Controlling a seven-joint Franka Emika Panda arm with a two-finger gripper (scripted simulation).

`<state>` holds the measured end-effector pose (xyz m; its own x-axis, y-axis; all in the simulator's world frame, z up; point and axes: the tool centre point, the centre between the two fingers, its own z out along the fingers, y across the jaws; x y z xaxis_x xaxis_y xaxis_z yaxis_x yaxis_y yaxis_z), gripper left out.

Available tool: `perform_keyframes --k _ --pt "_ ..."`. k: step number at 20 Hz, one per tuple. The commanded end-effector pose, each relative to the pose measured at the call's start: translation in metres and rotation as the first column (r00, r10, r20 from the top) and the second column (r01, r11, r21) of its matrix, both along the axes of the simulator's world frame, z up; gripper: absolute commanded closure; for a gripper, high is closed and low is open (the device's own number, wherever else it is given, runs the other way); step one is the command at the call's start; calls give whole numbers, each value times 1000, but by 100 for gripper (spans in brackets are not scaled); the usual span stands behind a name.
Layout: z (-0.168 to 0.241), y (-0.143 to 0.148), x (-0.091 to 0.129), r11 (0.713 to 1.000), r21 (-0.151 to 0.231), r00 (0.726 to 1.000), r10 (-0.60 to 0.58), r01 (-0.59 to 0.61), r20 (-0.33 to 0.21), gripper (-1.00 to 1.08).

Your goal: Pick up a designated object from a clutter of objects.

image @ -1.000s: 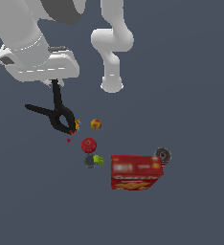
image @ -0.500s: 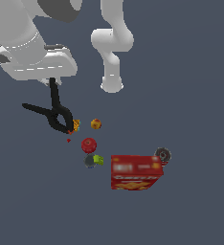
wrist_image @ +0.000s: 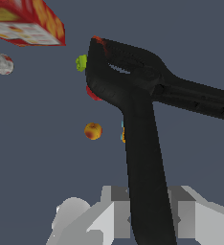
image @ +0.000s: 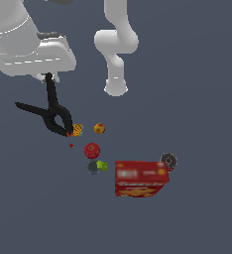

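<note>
The end effector (wrist_image: 147,217) pinches one handle of the black clamp (image: 52,116), which hangs lifted, beyond the red ball (image: 92,150) from the red box (image: 140,178). The pick looks essentially done.

You see a black clamp (image: 52,113) with red jaw tips, a red box (image: 140,179) printed in yellow and white, a red ball (image: 92,150), an orange ball (image: 99,129), an orange-yellow toy (image: 78,130), a grey-green thing (image: 96,166) and a dark disc (image: 168,160) on a slate-grey worktop (image: 197,99).
</note>
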<state>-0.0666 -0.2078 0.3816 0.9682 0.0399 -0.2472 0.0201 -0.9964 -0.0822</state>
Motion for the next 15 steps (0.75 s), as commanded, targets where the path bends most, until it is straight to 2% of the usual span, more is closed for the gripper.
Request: perform_keyframes --k 1,8,15 --pt "14 -1 5 1000 -1 1000 0 0 4 108" --pt "39 -3 15 1000 -1 1000 0 0 4 108" --pt "46 -4 18 1000 -1 1000 0 0 4 108"
